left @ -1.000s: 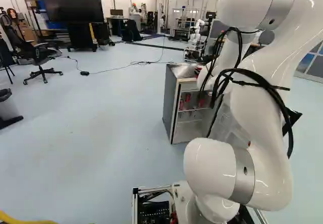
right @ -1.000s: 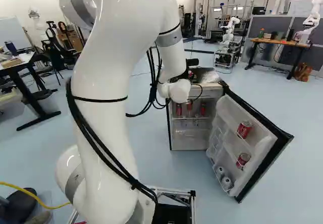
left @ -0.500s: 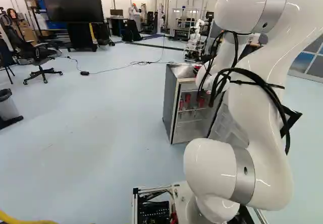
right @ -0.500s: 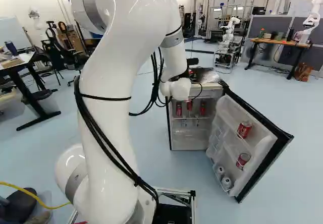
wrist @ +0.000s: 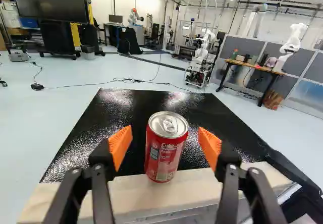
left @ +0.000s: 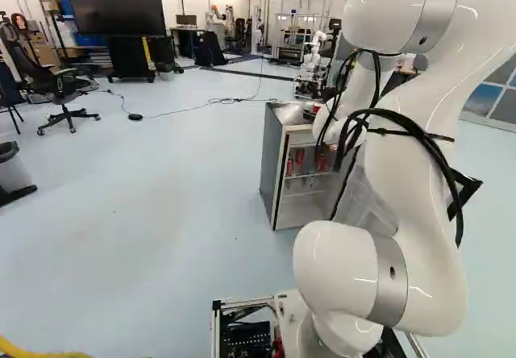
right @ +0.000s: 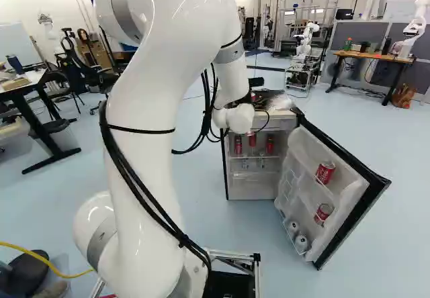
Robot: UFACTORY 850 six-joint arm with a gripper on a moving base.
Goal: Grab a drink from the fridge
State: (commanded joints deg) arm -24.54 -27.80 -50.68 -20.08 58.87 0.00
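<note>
At front edge of fridge top, red can upright between spread jaws of gripper; door open, grip and lift apparently remain.

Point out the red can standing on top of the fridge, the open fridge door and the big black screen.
Red can [wrist: 162,156]: wrist view, front of its side.
Fridge door [right: 348,201]: right base view, white inner face.
Black screen [left: 113,7]: left base view, middle of its face.
</note>
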